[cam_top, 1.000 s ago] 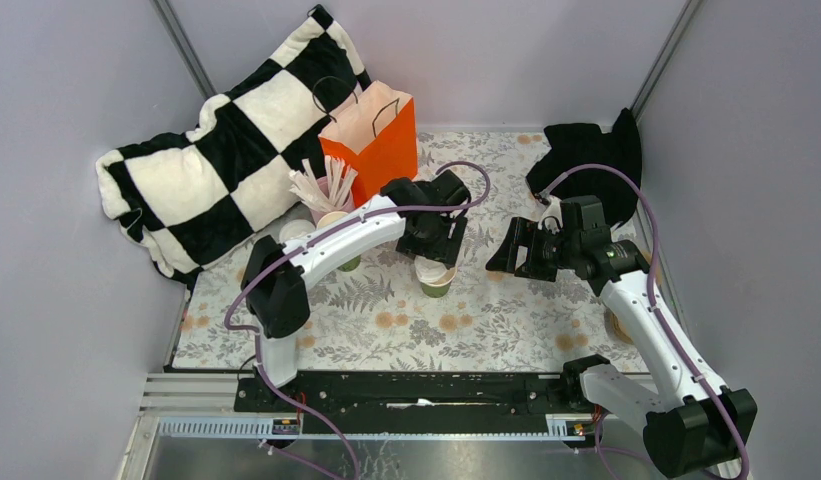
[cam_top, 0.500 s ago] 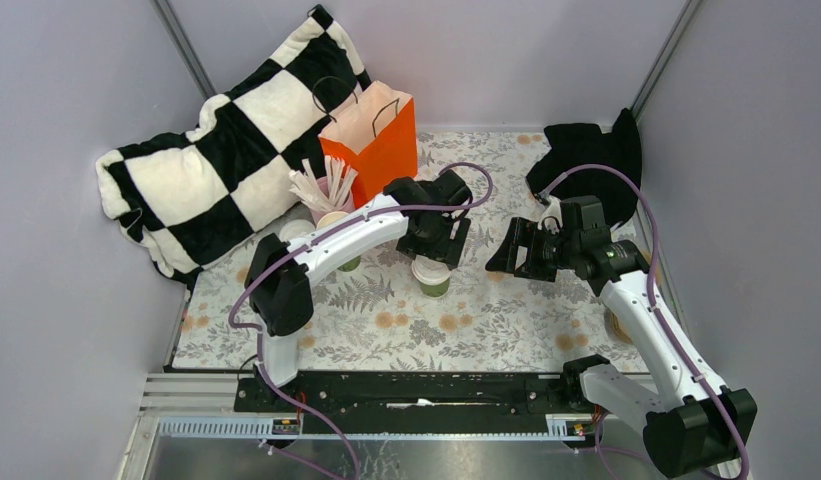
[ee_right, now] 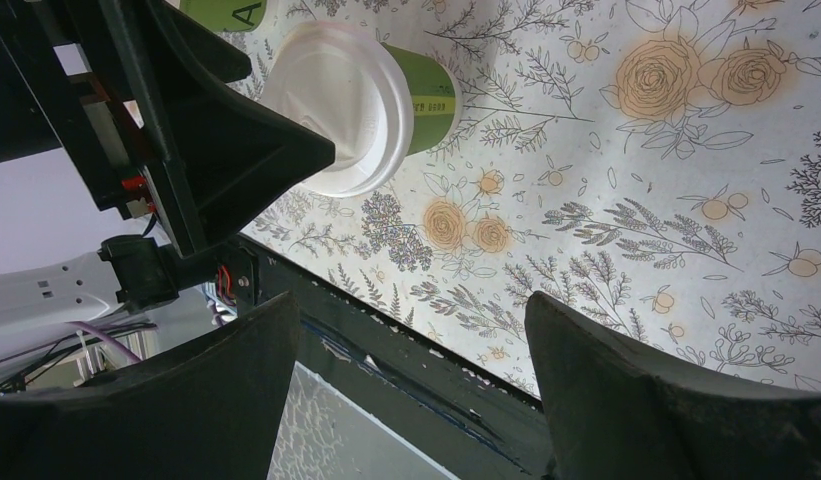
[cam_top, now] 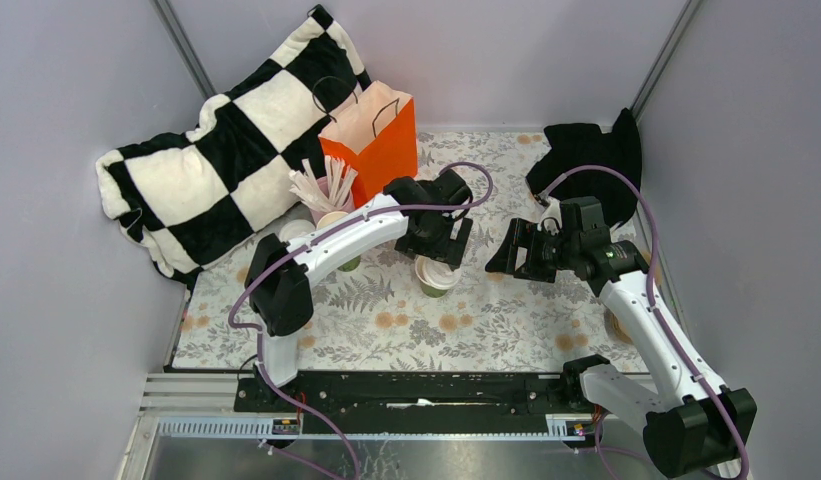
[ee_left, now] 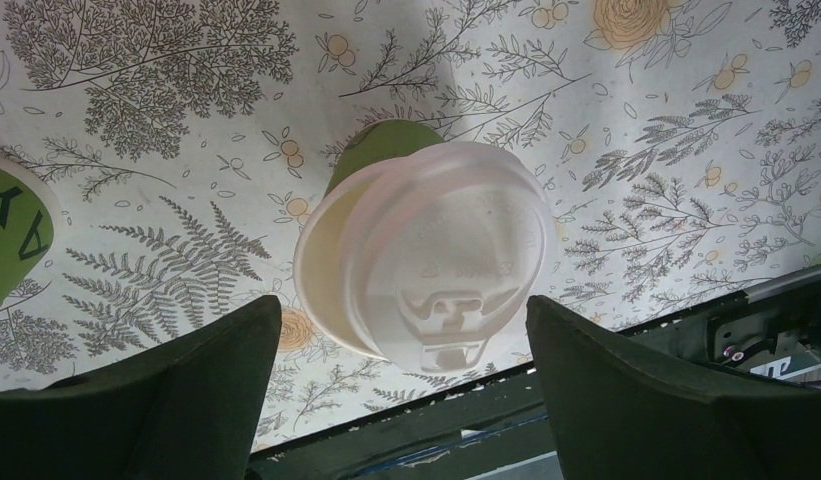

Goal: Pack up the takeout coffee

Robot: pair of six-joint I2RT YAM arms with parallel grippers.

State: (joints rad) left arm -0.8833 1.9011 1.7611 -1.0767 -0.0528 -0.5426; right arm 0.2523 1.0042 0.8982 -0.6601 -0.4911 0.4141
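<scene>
White plastic is the worry. Seen from the left wrist, the lid [ee_left: 446,250] of the lidded cup [cam_top: 436,277] looks pushed to one side, with a crescent of rim showing at its left. It may not be snapped down all round.

The cup stands near the middle of the table [cam_top: 506,330], somewhat closer to the near edge than the far. If it is squeezed high on its paper wall or lifted by the lid, I judge the lid could pop off.

The left gripper [cam_top: 433,250] hangs right over the cup, jaws spread wide either side of the lid and touching nothing. A descent off centre would tip the cup. The right gripper [cam_top: 506,255], just to the right, is spread too and empty, near enough to clash with the left.

At the far edge, the orange bag [cam_top: 381,140] has a narrow mouth and handles that could snag.

The cup is upright, long axis vertical, lid up and narrower base on the table.
</scene>
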